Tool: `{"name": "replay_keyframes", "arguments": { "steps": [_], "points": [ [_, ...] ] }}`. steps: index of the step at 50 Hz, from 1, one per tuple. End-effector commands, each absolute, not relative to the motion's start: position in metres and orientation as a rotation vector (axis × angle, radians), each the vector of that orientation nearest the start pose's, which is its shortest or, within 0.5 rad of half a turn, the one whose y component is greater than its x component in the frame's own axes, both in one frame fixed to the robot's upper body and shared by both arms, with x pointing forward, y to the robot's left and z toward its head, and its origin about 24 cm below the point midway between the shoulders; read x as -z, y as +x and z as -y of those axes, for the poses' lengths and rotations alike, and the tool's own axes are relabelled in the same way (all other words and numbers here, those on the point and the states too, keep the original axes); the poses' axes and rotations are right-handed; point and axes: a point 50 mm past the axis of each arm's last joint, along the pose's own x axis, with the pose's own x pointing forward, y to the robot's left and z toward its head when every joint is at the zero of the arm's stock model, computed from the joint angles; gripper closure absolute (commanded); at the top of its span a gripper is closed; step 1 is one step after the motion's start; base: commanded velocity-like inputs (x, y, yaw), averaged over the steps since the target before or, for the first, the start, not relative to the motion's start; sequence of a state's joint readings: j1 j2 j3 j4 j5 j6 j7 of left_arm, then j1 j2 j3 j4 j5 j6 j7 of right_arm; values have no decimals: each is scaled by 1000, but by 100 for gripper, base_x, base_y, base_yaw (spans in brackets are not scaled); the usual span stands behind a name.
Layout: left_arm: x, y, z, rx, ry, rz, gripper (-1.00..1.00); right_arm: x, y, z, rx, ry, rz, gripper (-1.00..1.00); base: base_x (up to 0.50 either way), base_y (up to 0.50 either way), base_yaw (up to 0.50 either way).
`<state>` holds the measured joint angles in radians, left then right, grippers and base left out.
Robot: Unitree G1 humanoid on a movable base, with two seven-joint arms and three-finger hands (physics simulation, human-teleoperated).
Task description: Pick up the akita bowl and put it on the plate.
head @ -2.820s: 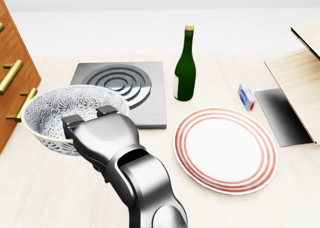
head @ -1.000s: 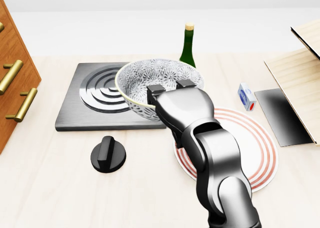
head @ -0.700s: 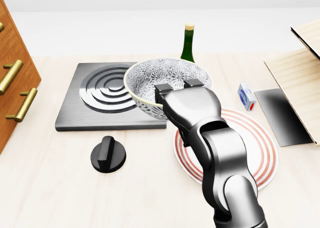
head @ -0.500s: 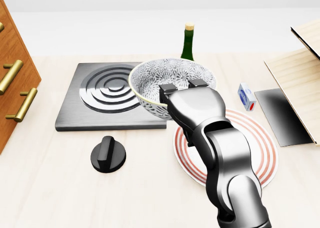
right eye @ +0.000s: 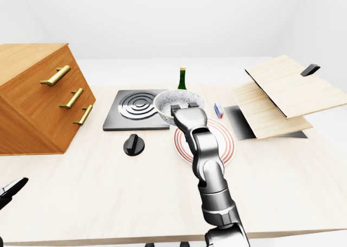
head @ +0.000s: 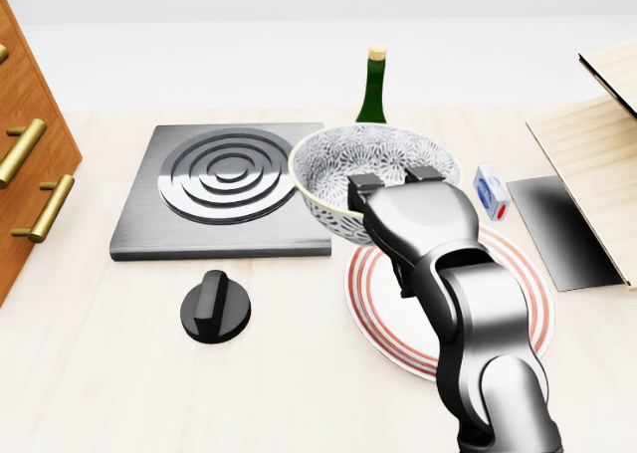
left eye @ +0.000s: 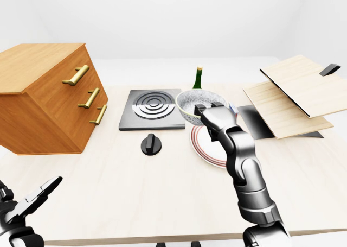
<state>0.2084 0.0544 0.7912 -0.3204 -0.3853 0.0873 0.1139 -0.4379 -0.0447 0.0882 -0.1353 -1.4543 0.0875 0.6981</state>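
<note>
Fingers (left eye: 46, 187) of the left hand (left eye: 24, 206) are spread and empty, low in the left-eye view. Rightward come one stove (head: 219, 189), one knob (head: 215, 307), then one akita bowl (head: 338, 164), its near rim pinched by the right hand (head: 413, 219), overhanging the upper-left edge of the one plate (head: 523, 284). Lifting looks done; centring, lowering and release are left.

Right arm stretched out and gripping, left hand low and open.
The glossy dark-grey metal right arm (head: 490, 334) reaches up from the head view's bottom edge. Its three-finger right hand (head: 413, 217) is clamped on the rim of the white, floral-patterned akita bowl (head: 343, 159), with two black fingertips (head: 363, 183) hooked over the edge. The dark left hand (left eye: 26, 204) sits in the left-eye view's bottom left corner, fingers spread apart.
</note>
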Motion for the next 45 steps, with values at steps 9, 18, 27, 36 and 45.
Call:
{"name": "replay_keyframes", "arguments": {
  "steps": [9,18,27,36,45],
  "points": [
    [-86,131,-338,-873,-143,194,-100,-151,308,122,-194,-1604,-61,100,0,0,0],
    [-86,131,-338,-873,-145,193,-100,-150,309,127,-190,-1609,-76,100,0,0,0],
    [-82,133,-339,-870,-150,176,-100,-150,310,131,-179,-1613,-87,100,0,0,0],
    [-82,133,-339,-872,-151,174,-100,-150,309,135,-171,-1618,-96,100,0,0,0],
    [-72,137,-341,-868,-165,132,-100,-146,310,137,-181,-1617,-112,100,0,0,0]
  ]
}}
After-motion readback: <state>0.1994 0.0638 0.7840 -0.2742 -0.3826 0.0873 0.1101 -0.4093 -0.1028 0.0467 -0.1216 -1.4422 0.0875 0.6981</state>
